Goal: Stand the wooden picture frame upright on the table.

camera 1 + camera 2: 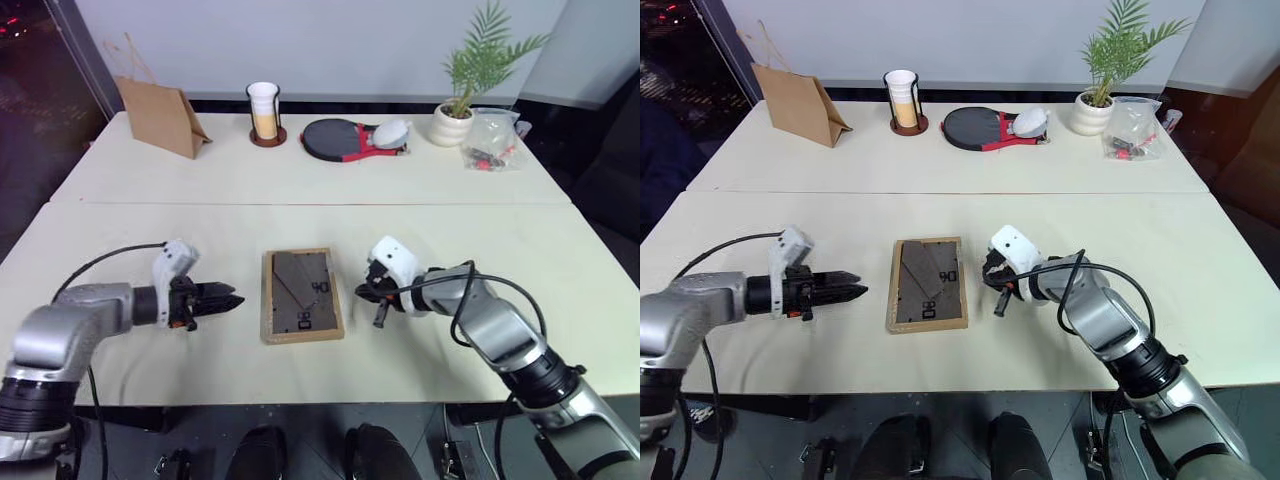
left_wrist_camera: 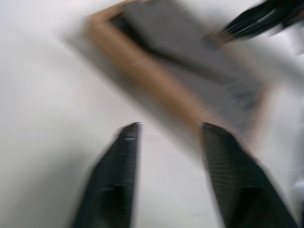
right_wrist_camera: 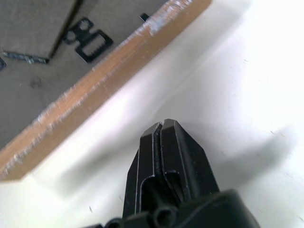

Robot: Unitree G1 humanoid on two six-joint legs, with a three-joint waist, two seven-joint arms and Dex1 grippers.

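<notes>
The wooden picture frame [image 1: 302, 295] lies flat on the table [image 1: 120, 230] with its back up, so the grey panel, the folded stand and a small hanger show. My left gripper [image 1: 232, 300] hovers just left of the frame, pointing at its left edge. In the left wrist view its fingers [image 2: 124, 156] stand open with nothing between them, and the frame [image 2: 156, 76] lies ahead. My right gripper [image 1: 378, 318] is shut and empty, just right of the frame. In the right wrist view its tip [image 3: 164, 127] is close to the frame's wooden edge [image 3: 109, 80] without touching it.
Along the far side stand a brown paper bag [image 1: 160, 115], a cup in a dark holder [image 1: 265, 112], a table-tennis paddle [image 1: 335, 138], a potted plant [image 1: 455, 120] and a clear plastic bag [image 1: 492, 140]. A seam [image 1: 420, 204] crosses the tabletop.
</notes>
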